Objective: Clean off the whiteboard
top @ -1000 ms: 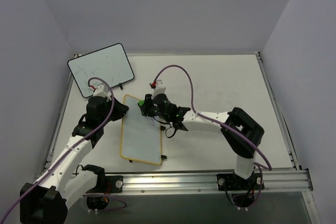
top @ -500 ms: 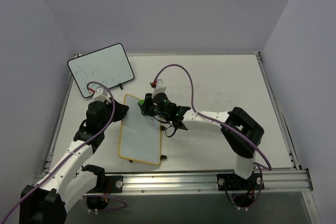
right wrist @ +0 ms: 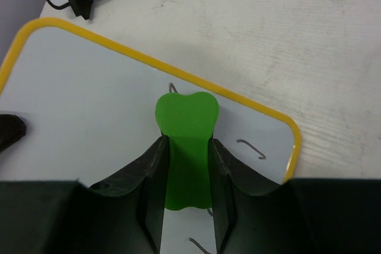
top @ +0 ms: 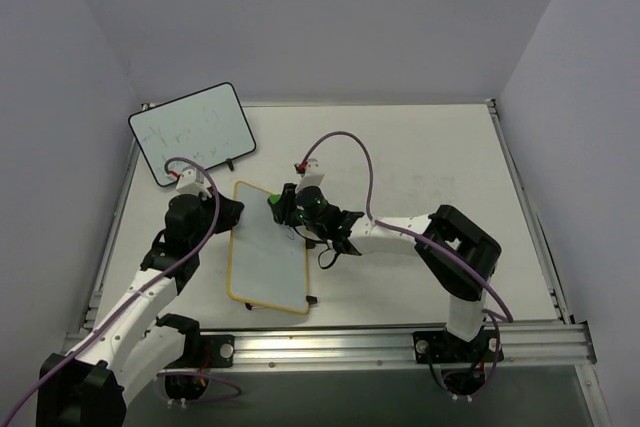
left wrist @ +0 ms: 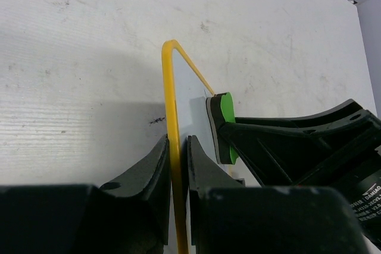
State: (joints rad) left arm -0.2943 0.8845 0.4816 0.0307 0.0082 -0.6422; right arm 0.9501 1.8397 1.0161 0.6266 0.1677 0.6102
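Right gripper [right wrist: 187,143] slid green eraser [right wrist: 186,116] slightly nearer across whiteboard [top: 262,265], jaws clamped on eraser; left gripper [left wrist: 177,147] pinched tight on yellow rim [left wrist: 172,105].

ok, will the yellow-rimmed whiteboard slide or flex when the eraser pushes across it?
Probably stiff: the whiteboard shows a straight rim, no sag. Looks thin and light, so likely to skid on the smooth table if free. The left gripper is shut on its rim, which should steady it against the green eraser.
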